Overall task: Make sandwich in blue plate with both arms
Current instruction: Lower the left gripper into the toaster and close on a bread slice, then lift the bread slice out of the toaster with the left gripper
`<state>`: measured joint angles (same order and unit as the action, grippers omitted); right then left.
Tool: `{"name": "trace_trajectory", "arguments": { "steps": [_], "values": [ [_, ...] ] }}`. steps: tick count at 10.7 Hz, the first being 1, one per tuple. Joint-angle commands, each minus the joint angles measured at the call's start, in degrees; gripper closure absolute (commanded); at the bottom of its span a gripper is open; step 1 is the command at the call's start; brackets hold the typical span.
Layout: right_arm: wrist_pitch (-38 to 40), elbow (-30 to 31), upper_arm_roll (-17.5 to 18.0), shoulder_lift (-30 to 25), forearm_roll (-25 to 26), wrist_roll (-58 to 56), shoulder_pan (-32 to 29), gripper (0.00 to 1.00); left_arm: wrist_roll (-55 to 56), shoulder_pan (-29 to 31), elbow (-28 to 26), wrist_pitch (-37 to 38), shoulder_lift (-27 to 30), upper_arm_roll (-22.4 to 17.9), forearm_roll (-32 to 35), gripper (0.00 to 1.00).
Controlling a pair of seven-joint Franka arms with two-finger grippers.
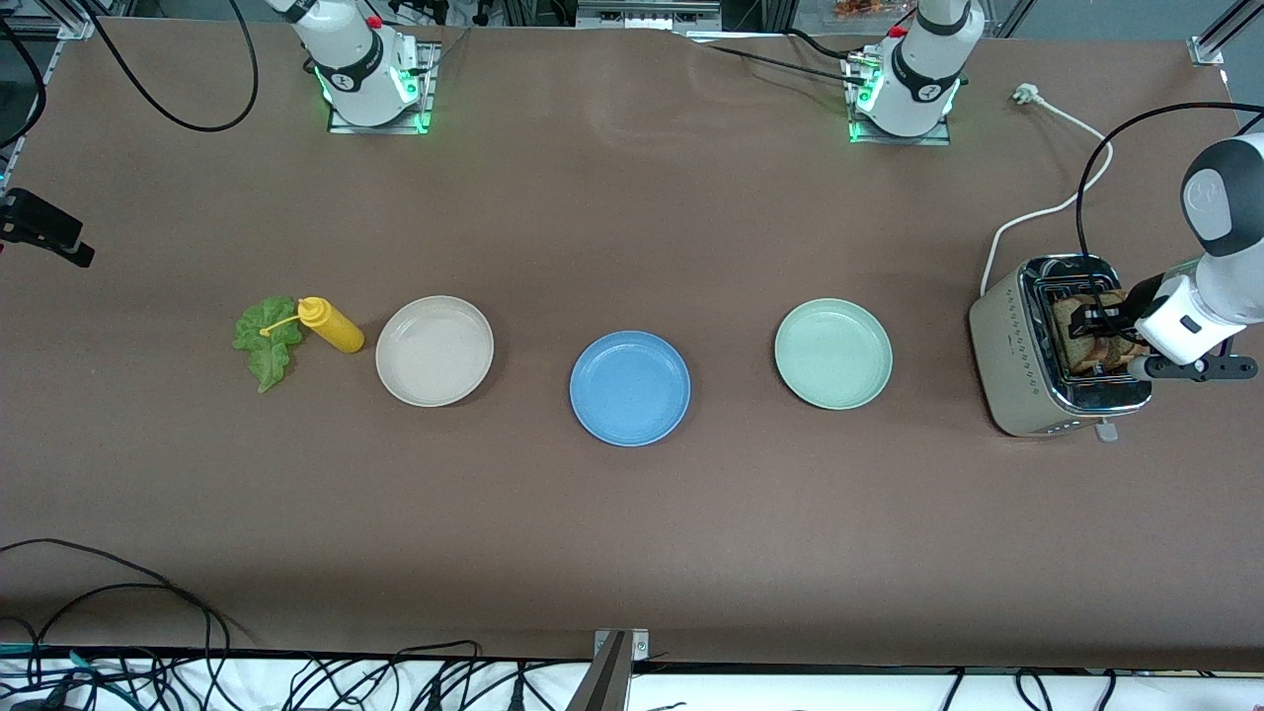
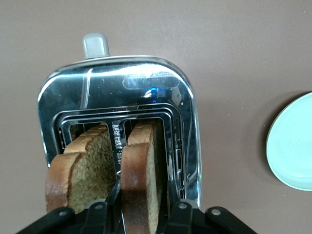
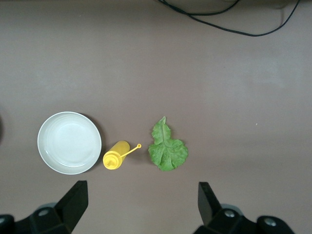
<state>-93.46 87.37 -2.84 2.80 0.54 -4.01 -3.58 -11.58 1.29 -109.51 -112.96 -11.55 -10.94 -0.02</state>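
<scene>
The left end effector (image 2: 139, 214) is down at the toaster (image 1: 1057, 346) at the left arm's end of the desk, its fingers either side of one bread slice (image 2: 141, 175); whether they grip it yet I cannot tell. The right end effector (image 3: 141, 204) waits, fingers wide apart, over the lettuce (image 3: 168, 148) and yellow bottle (image 3: 116, 156). The first step is in hand: next, probably, lift the slice straight up and carry it to the empty blue plate (image 1: 630, 387) at mid-desk.
</scene>
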Motion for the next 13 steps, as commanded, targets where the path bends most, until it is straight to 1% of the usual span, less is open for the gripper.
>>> {"name": "trace_trajectory", "arguments": {
  "steps": [1, 3, 6, 8, 11, 13],
  "values": [
    [0.2, -0.8, 0.2, 0.3, 0.7, 0.7, -0.2, 0.0, -1.2, -0.1, 1.0, 0.2, 1.4, -0.1, 1.0, 0.92],
    [0.2, -0.8, 0.2, 0.2, 0.7, 0.7, -0.2, 0.0, -4.0, -0.2, 1.5, 0.3, 2.9, -0.1, 0.7, 1.0],
    [0.2, -0.8, 0.2, 0.3, 0.7, 0.7, -0.1, 0.0, -4.5, -0.5, 3.8, 1.2, 5.0, -0.1, 0.4, 1.0],
    [0.2, -0.8, 0.2, 0.3, 0.7, 0.7, -0.1, 0.0, -4.3, -1.0, 7.7, 3.6, 5.1, 0.5, 0.5, 1.0],
    [0.2, -0.8, 0.2, 0.3, 0.7, 0.7, -0.2, 0.0, -5.6, -1.4, 12.8, 9.0, 5.1, 1.1, 0.5, 1.0],
    [0.2, -0.8, 0.2, 0.3, 0.7, 0.7, -0.2, 0.0, -7.8, -2.0, 14.5, 12.2, 5.0, 2.8, 0.7, 1.0]
  ]
}}
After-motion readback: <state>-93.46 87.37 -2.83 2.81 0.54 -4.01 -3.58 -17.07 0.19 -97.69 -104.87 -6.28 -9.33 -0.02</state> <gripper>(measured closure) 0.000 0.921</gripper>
